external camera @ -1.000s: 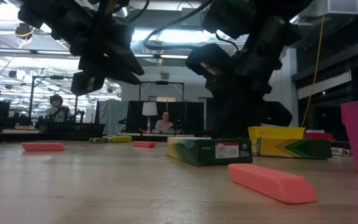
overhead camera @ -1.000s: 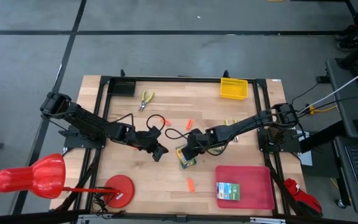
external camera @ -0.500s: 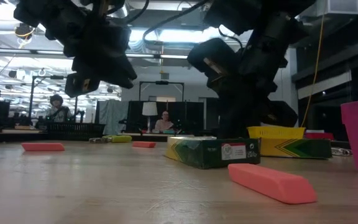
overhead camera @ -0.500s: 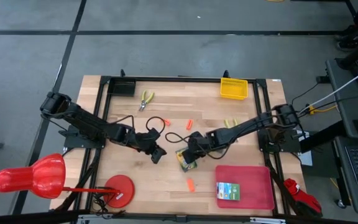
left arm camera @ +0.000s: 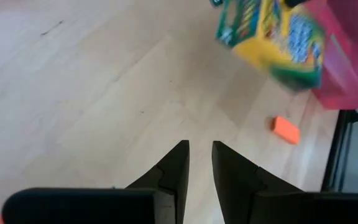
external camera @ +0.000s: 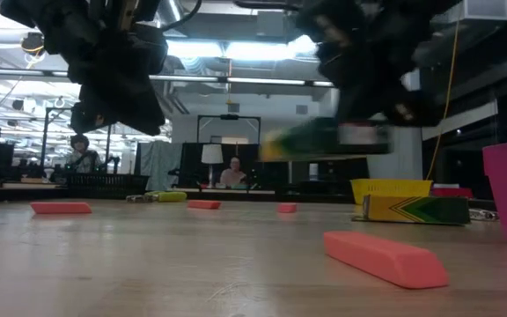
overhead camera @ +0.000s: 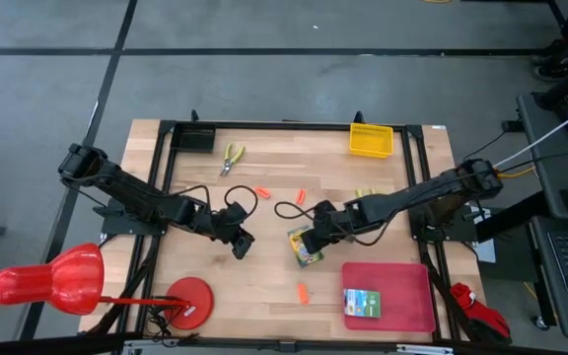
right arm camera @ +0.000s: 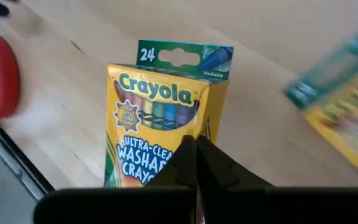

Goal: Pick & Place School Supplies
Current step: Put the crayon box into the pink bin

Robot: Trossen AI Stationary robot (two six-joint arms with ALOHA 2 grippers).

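Already, from above, my right end effector (overhead camera: 309, 240) sits over the middle of the surface (overhead camera: 264, 286), shut on a crayon box (overhead camera: 305, 247), with the red tray (overhead camera: 407, 301) off toward the near right corner and a second box (overhead camera: 365, 302) already lying in it; if I swing that way carelessly, I judge the held box could land on top of the other or catch the tray's rim. My left end effector (overhead camera: 237, 242) hangs nearby, narrow and empty, close enough that a wide sweep might brush it. At surface level the box (external camera: 324, 139) hangs clear of the wood, level but blurred; an orange stub (external camera: 384, 258) and a third box (external camera: 419, 208) lie below, and a drop could knock either. Past my left fingers (left arm camera: 174, 168), which stand slightly apart on nothing, the box (left arm camera: 272, 38) shows tilted beside the tray's edge (left arm camera: 347, 68). My right wrist shows the fingertips (right arm camera: 185, 155) pinching only the box's (right arm camera: 160, 124) lower face: a thin hold, so I expect it could pivot or slip out.
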